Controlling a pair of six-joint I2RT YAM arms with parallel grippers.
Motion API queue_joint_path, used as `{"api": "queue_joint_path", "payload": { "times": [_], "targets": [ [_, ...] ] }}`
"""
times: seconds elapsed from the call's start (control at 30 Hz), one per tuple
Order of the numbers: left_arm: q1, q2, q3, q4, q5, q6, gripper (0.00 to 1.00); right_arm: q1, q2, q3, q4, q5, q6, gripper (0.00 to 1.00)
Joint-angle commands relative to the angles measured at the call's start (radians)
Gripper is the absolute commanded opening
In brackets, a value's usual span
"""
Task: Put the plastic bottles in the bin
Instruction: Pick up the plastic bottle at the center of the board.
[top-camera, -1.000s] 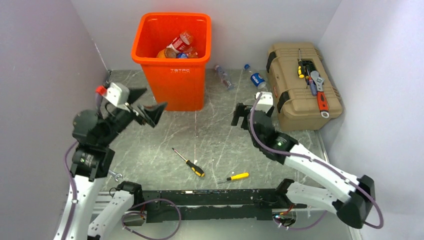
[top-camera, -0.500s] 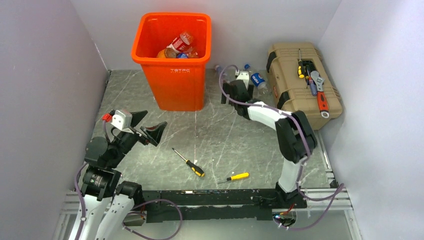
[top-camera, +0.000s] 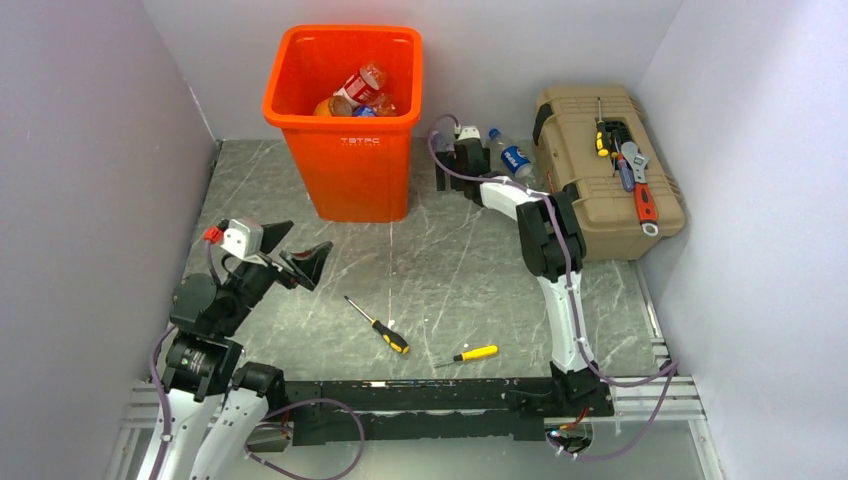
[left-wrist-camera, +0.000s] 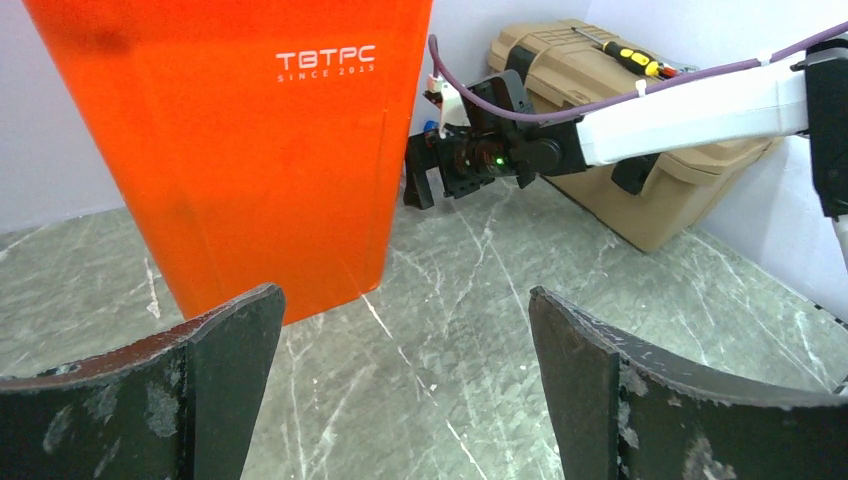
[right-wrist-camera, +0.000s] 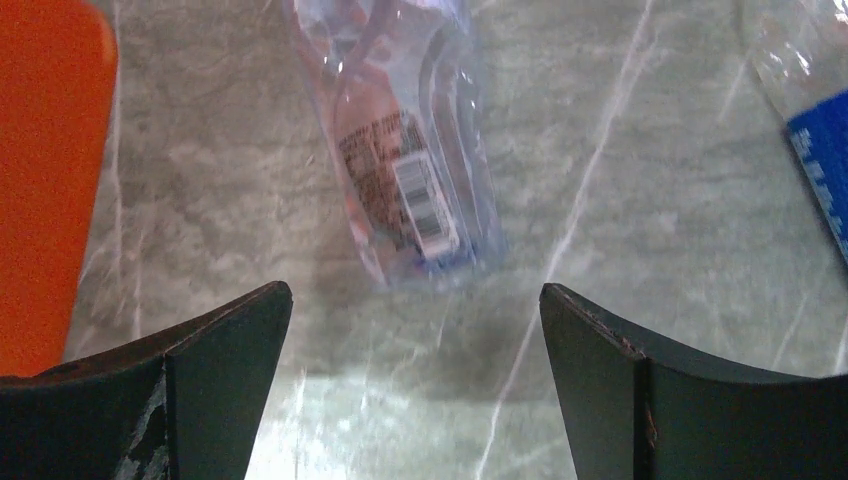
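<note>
Right wrist: right pincer (right-wrist-camera: 412, 292) released over clear bottle (right-wrist-camera: 410, 150), between bin (top-camera: 345, 165) and toolbox (top-camera: 600, 195); left pincer (left-wrist-camera: 405, 297) released too.

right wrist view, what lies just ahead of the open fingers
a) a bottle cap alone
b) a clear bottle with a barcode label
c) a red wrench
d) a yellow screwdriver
B: a clear bottle with a barcode label lies flat just beyond the right gripper, whose jaws stand wide open and apart from it.
</note>
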Motion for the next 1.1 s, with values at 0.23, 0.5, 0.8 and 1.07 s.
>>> {"api": "queue_joint_path", "payload": {
  "times": [0.23,0.5,0.8,1.07],
  "targets": [
    [0.040,0.033,0.000,0.024,0.024,-0.023,0.97,-0.045,0.173,0.307,-0.158,-0.059,-0.053,0.97],
    [0.053,0.053,0.000,0.028,0.037,-0.029,0.96,-0.072,0.219,0.392,-0.207,-0.108,-0.030,0.87],
    [0.058,0.061,-0.007,0.042,0.060,-0.031,0.96,-0.074,0.262,0.472,-0.263,-0.172,-0.037,0.75],
    [0.065,0.057,-0.006,0.035,0.052,-0.034,0.96,-0.050,0.156,0.363,-0.209,-0.142,-0.005,0.46]
  ]
}}
